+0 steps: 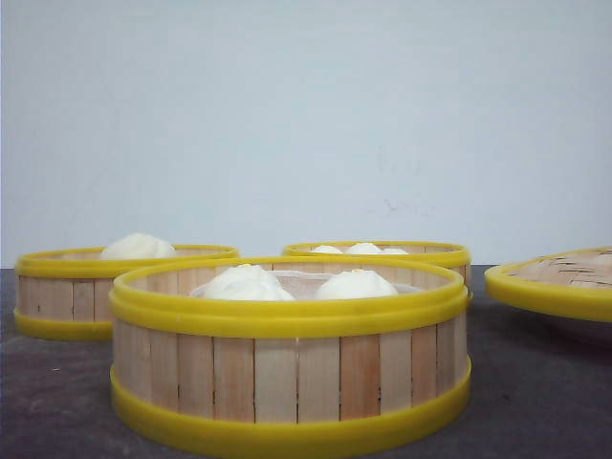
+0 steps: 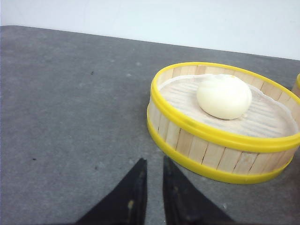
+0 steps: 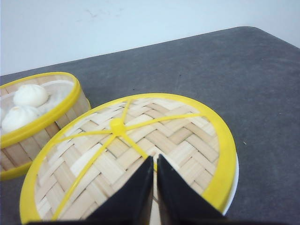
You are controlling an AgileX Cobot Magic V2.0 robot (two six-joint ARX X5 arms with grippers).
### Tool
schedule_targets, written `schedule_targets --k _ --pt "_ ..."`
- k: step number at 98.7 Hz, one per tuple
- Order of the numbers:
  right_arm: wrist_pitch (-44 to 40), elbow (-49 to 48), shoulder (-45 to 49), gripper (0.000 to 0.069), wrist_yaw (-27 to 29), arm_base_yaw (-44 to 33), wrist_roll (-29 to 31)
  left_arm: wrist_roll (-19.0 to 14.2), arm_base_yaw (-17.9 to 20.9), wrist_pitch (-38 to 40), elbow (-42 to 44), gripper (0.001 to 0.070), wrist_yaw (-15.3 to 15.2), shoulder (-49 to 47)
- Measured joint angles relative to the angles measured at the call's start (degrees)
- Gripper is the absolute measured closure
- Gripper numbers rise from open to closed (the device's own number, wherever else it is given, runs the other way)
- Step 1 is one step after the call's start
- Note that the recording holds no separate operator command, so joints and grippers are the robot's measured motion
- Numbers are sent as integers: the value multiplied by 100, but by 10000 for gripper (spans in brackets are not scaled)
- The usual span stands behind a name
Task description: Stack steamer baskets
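Nearest the front camera, the front steamer basket sits on the dark grey surface with two white buns inside. Behind it to the left stands the left steamer basket, holding a single bun, and behind it to the right the far steamer basket shows three small buns over its rim; none of the three is stacked on another. At the right edge lies the woven lid, flat and yellow-rimmed, resting on something white. The left gripper hovers over bare surface just beside the left steamer basket, its black fingers close together with only a narrow gap, holding nothing. The right gripper hangs above the woven lid, near its central hub, its fingers pressed nearly together and empty.
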Motion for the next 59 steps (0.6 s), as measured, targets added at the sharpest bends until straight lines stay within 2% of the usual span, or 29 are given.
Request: schedule_targets --k 37,59 --pt "0 0 0 682 -2 0 24 -31 0 2 0 675 2 0" --pt "120 0 0 682 -157 0 758 -632 0 61 -17 679 2 0"
